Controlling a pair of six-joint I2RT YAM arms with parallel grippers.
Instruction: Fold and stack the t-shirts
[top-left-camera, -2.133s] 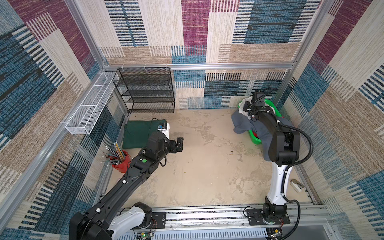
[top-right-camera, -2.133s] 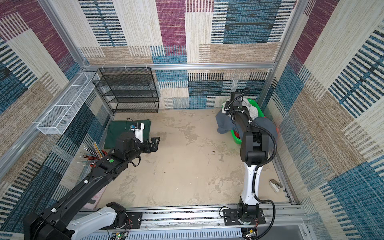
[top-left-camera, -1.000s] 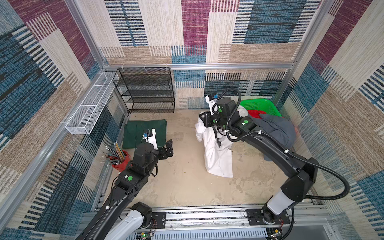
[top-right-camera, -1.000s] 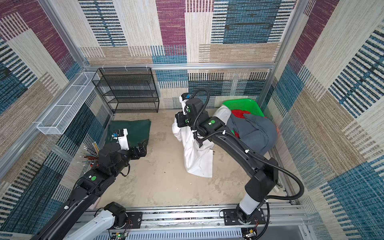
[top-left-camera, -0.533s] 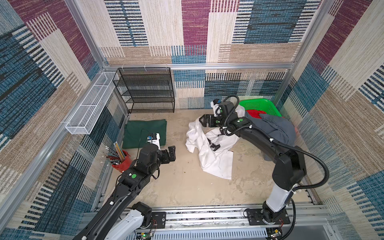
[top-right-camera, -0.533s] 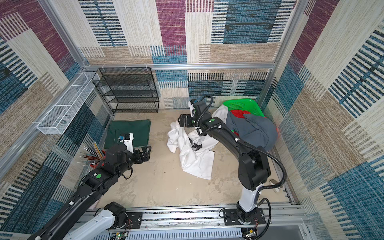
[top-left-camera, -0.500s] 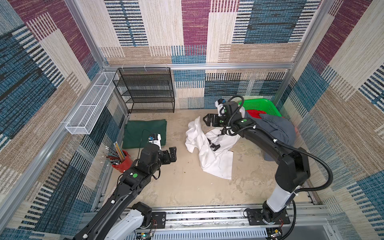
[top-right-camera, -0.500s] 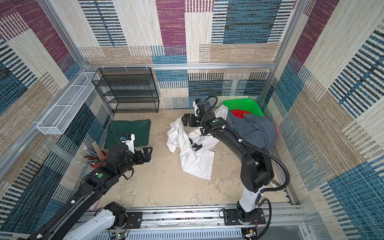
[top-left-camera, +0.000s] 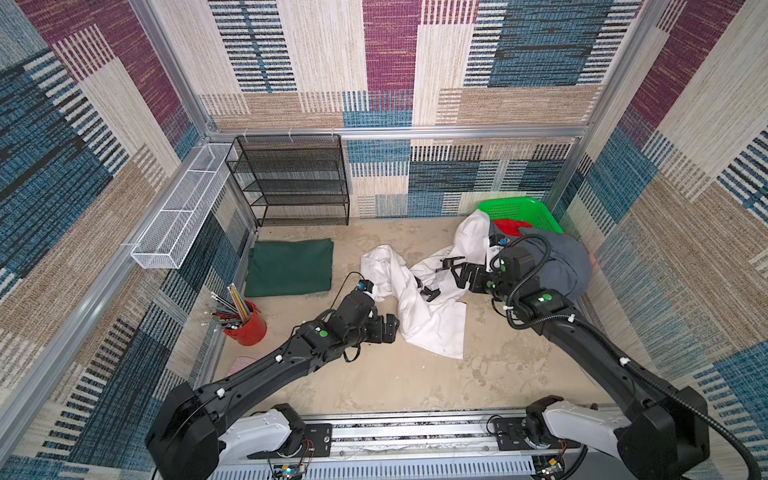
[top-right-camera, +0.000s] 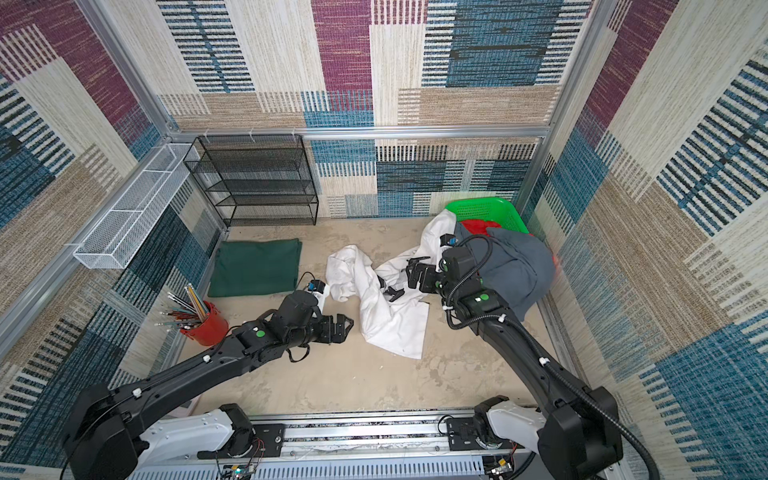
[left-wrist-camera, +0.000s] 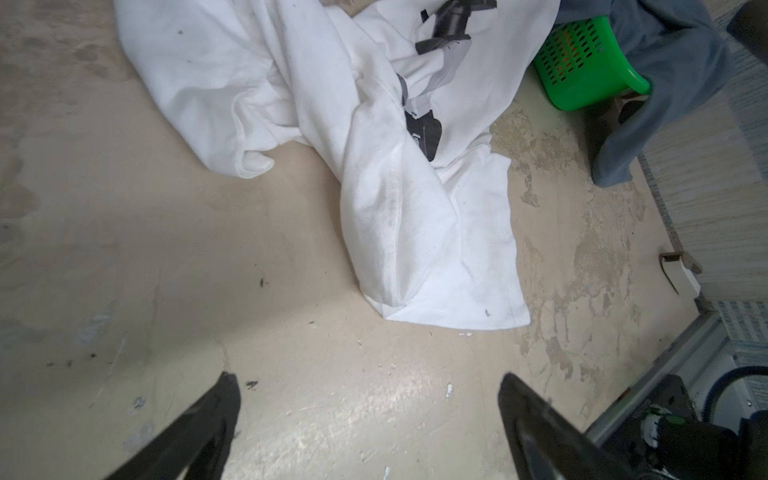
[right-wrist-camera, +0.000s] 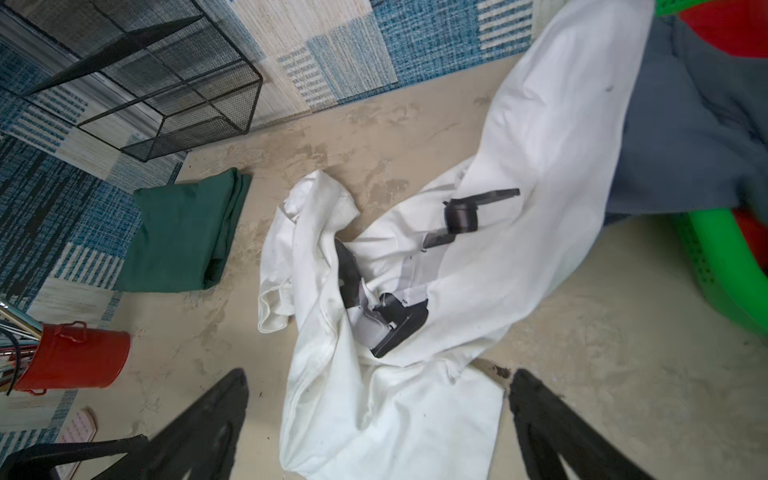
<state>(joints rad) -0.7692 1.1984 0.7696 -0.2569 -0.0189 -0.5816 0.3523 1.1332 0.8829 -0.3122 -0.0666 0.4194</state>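
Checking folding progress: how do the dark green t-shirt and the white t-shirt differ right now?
The dark green t-shirt is folded into a flat rectangle; the white t-shirt lies crumpled and unfolded. The dark green t-shirt is plain; the white t-shirt carries a black-and-grey print. Both rest on the table, ungripped.

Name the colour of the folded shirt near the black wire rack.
Plain dark green; the folded shirt shows best in a top view.
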